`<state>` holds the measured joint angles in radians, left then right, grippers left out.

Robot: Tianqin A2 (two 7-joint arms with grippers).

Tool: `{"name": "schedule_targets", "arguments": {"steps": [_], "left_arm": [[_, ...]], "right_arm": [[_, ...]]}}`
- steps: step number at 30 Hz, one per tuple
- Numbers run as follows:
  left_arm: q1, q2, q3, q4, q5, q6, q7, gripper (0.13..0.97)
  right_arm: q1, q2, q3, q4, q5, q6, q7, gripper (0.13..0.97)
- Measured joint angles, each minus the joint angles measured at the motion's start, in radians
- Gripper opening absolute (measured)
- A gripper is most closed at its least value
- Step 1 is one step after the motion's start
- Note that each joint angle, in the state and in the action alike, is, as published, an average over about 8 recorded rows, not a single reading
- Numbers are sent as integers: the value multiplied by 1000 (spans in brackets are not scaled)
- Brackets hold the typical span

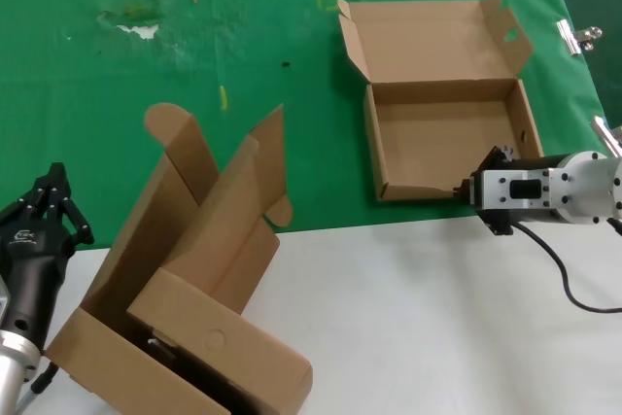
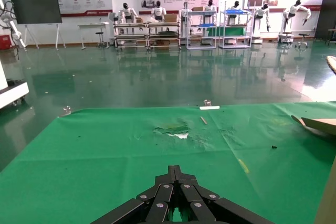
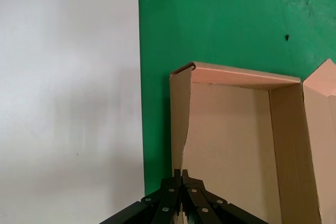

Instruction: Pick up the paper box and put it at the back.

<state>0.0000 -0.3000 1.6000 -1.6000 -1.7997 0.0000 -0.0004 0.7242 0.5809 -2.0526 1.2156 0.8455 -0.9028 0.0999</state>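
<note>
Head view: right gripper point(image 1: 465, 190) jaws clamped on paper box point(image 1: 447, 148) front wall.

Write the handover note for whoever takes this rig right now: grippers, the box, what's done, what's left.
Right gripper: fingers shut on the front wall of the paper box.
Left gripper: parked at the near left, fingers closed on nothing.
Paper box: open, lid back, resting on the green cloth near its front edge.
Bigger carton: untouched at the near left.
Done: grasp made.
Left: release the box.
</note>
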Motion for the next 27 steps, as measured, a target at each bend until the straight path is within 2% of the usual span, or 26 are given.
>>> {"name": "schedule_targets", "arguments": {"steps": [15,22,24,27], "left_arm": [[0,0,0,0,0,0,0,140],[0,0,0,0,0,0,0,140],[0,0,0,0,0,0,0,140],[0,0,0,0,0,0,0,140]], "right_arm": [[-38,4,7,42,-2,0,15,172],[-39,5,9,62,-2,-9,17,260],[-44,17,15,82,7,-16,19,272],[-64,56,42,142,39,-29,30,335]]}}
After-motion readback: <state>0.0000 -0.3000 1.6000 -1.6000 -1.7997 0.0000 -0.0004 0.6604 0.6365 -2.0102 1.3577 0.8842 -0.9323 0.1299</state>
